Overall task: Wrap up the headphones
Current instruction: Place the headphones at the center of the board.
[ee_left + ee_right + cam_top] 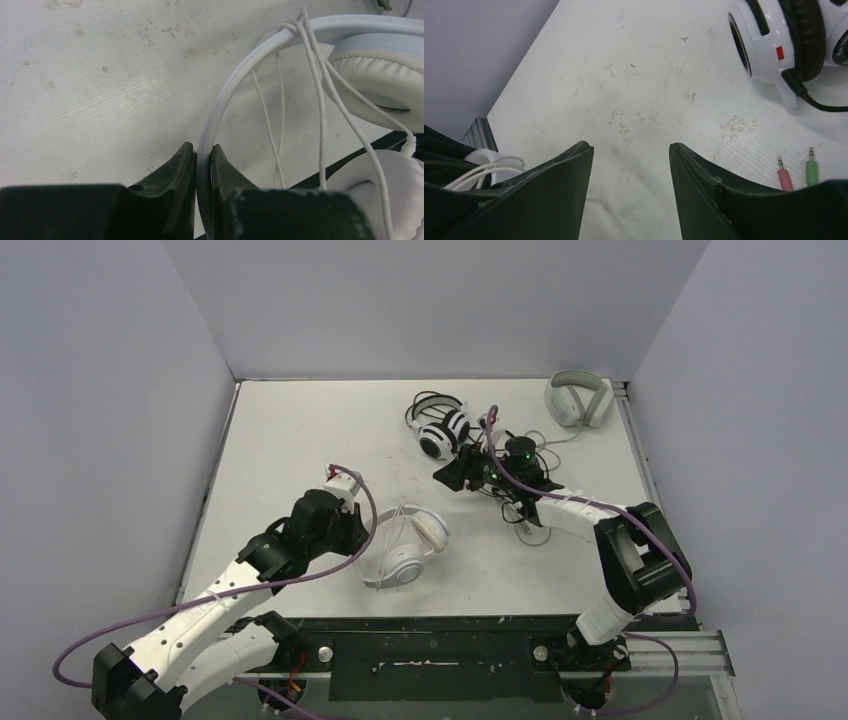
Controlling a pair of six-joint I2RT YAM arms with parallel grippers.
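You'll see the white headphones (370, 80) have a smooth plastic band and soft, creased cushions. Your table (100, 100) looks matt and scuffed. The black-and-white headset (764, 50) has a glossy plastic shell.

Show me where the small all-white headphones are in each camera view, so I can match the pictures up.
Top external: the white headphones lie low and centre, just left of the middle, near the front edge.
Left wrist: they fill the right half, their thin headband pinched in the left tool.
Right wrist: not in it.
Shared landmark: the scuffed white table shows in all three views.
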